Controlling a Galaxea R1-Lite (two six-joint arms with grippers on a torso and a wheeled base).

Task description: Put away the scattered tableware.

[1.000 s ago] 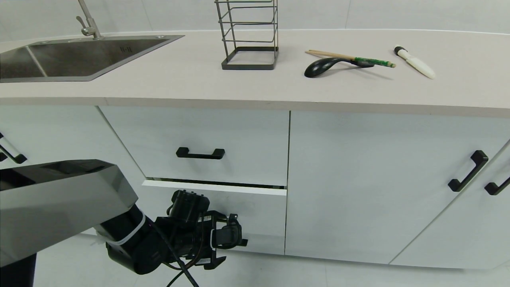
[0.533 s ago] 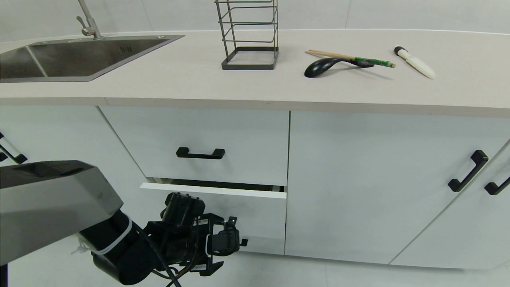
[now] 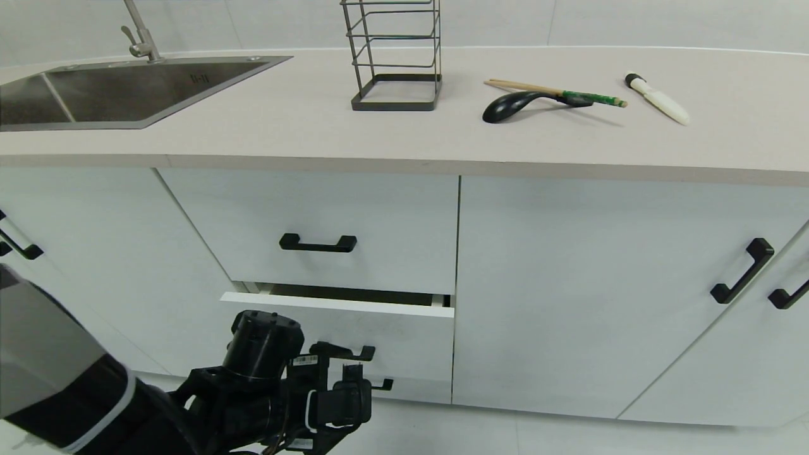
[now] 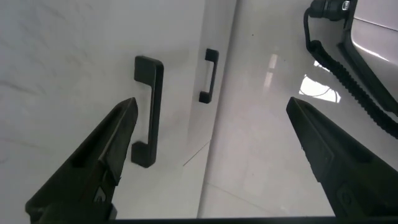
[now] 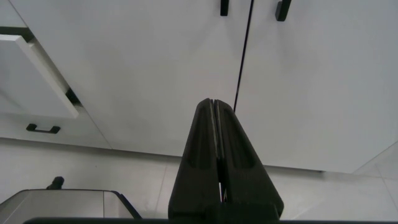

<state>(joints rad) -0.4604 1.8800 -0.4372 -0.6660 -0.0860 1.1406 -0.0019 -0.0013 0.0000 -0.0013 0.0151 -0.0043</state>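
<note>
On the countertop point(image 3: 284, 133) lie a black spoon point(image 3: 505, 107), a pair of chopsticks point(image 3: 556, 91) resting across its handle, and a white knife point(image 3: 660, 101) with a black handle farther right. Below, the lower drawer point(image 3: 392, 335) stands slightly open, with a dark gap along its top. My left gripper point(image 3: 360, 385) hangs low in front of that drawer, beside the end of its black handle point(image 3: 382, 383). In the left wrist view the left gripper point(image 4: 211, 106) is open with nothing between its fingers. My right gripper point(image 5: 213, 102) is shut and empty, facing white cabinet doors.
An empty wire rack point(image 3: 395, 57) stands at the back of the counter, with a steel sink point(image 3: 126, 88) and tap to its left. The upper drawer point(image 3: 316, 221) is closed. Cabinet doors with black handles point(image 3: 741, 272) fill the right. The glossy floor lies below.
The lower drawer has slid out a little, so its gap is wider. My left arm has drawn back and up to the left, and its gripper has come off the drawer handle.
</note>
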